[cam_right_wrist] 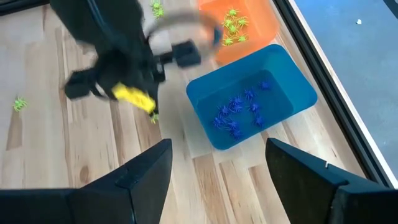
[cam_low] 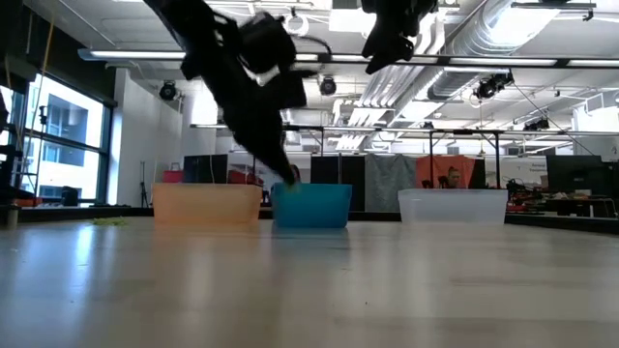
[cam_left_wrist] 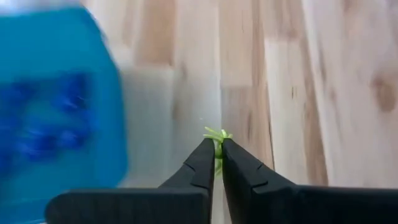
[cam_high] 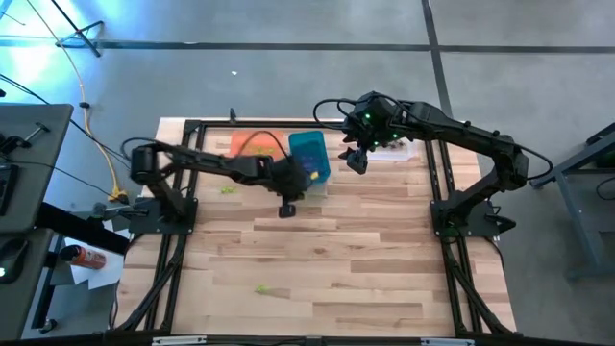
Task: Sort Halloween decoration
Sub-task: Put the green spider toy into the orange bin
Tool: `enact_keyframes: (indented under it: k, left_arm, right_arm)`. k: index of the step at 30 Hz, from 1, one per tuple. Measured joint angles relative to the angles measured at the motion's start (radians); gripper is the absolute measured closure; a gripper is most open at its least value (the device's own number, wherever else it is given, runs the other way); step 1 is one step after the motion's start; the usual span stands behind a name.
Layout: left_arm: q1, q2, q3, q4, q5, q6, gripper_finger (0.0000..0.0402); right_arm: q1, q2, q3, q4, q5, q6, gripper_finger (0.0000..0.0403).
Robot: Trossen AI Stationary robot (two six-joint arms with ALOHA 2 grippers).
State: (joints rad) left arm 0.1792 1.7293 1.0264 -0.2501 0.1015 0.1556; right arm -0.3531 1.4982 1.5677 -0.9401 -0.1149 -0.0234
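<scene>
1 yellow-green spider [cam_left_wrist: 216, 136] is pinched in the left claw [cam_left_wrist: 217, 152], beside the teal bin [cam_high: 309, 160]; it should be carried level to the orange bin [cam_right_wrist: 244, 22]. The right claw [cam_right_wrist: 217, 163] is held wide above.

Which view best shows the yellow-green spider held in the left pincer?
The left wrist view: the yellow-green spider sits pinched at the tips of the shut left pincer, close up. The right wrist view shows it small below that pincer; the high and low views hide it behind the arm.
</scene>
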Motion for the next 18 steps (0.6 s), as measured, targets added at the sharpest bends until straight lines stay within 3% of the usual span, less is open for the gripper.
enact_keyframes:
  k: [10,18]
  left_arm:
    - [0.103,-0.413,0.001,-0.088,0.031,0.018,0.04]
    - [0.157,-0.755,0.001,-0.097,-0.203,-0.133,0.0401]
  right_arm:
    - [0.0,0.0,0.0,0.014,0.0,-0.003,0.0147]
    - [0.0,0.0,0.0,0.108,0.0,0.0,0.0147]
